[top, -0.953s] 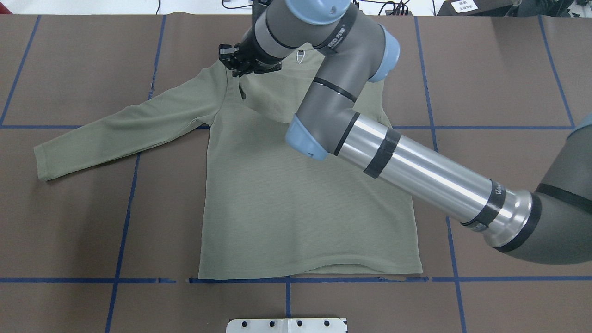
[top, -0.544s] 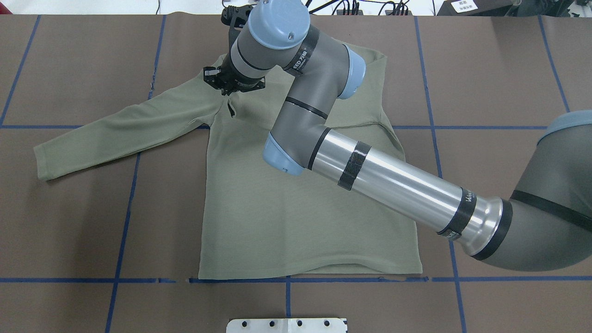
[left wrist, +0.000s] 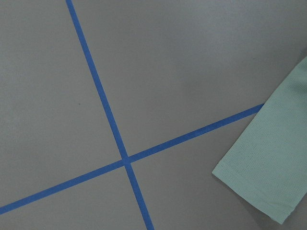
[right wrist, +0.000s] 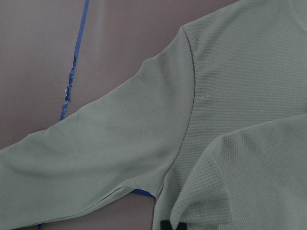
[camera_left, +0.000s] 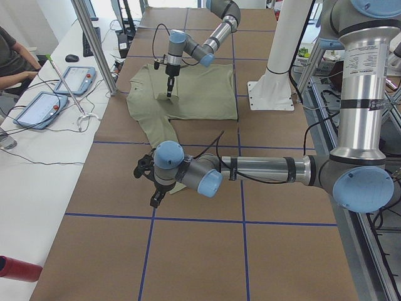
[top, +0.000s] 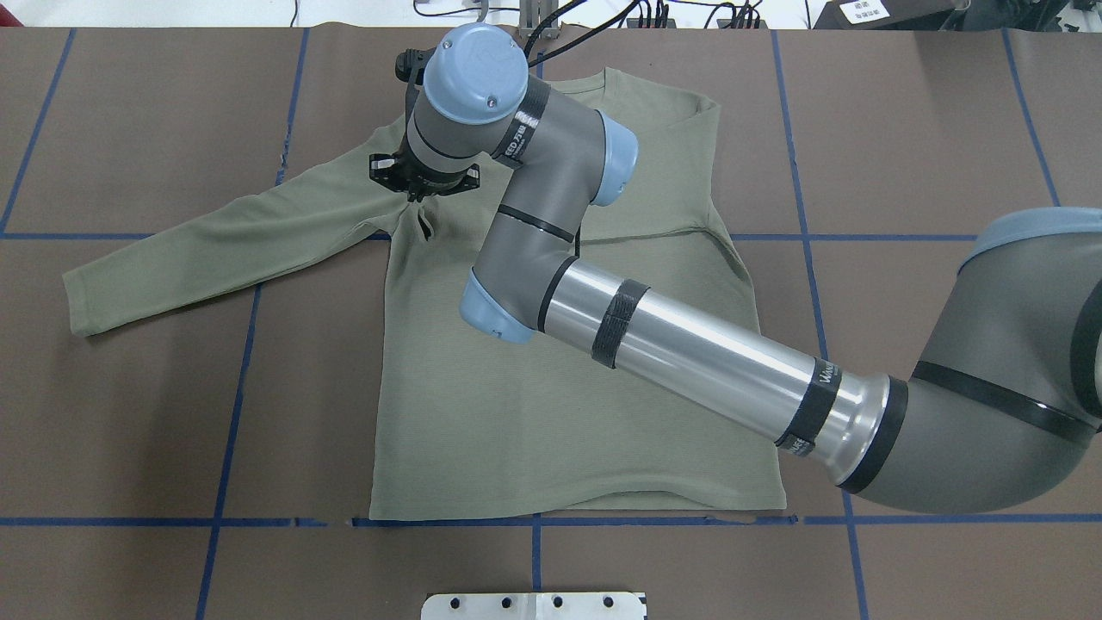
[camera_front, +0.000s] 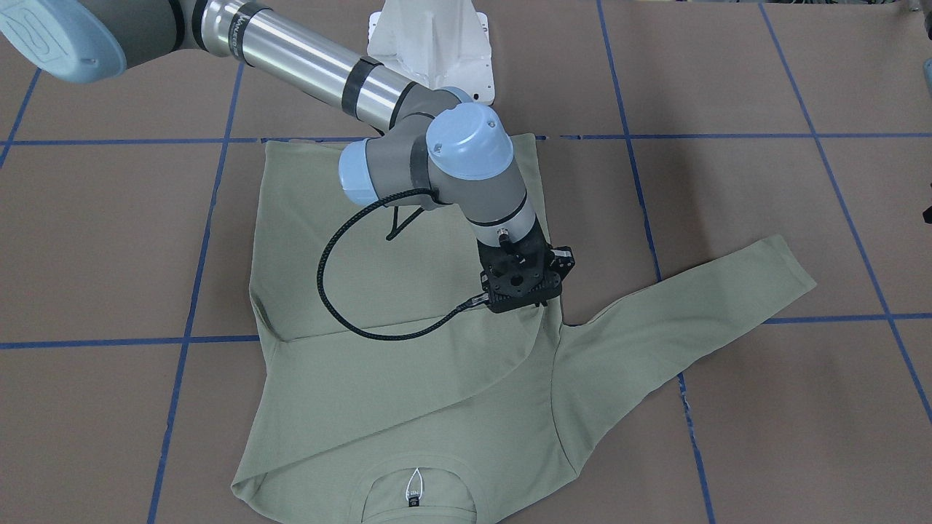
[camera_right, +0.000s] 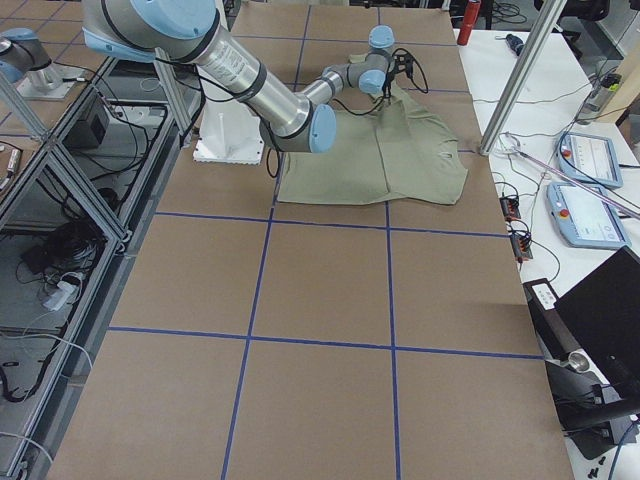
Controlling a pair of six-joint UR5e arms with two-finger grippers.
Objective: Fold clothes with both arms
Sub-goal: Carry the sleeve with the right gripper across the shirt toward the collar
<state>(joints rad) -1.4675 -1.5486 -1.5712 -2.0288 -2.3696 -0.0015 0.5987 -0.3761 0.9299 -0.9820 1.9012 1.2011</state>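
Looking at a pale sage-green shirt [top: 568, 405] lying flat on the brown table [top: 947, 129], one sleeve stretching to the robot's left, the other folded across the chest. Catching the dark neck label [camera_front: 414, 498] only in the front-facing view, the right arm [top: 706, 362] hiding it from overhead. Finding the outstretched cuff [left wrist: 268, 177] beside a blue tape crossing [left wrist: 125, 159] in the left wrist view. Reaching across with the right gripper [top: 420, 202], fingers down, clamping the folded sleeve's end near the opposite armpit. Hovering near that cuff with the left gripper [camera_left: 155, 199], forearm level; clenched or released, cannot tell.
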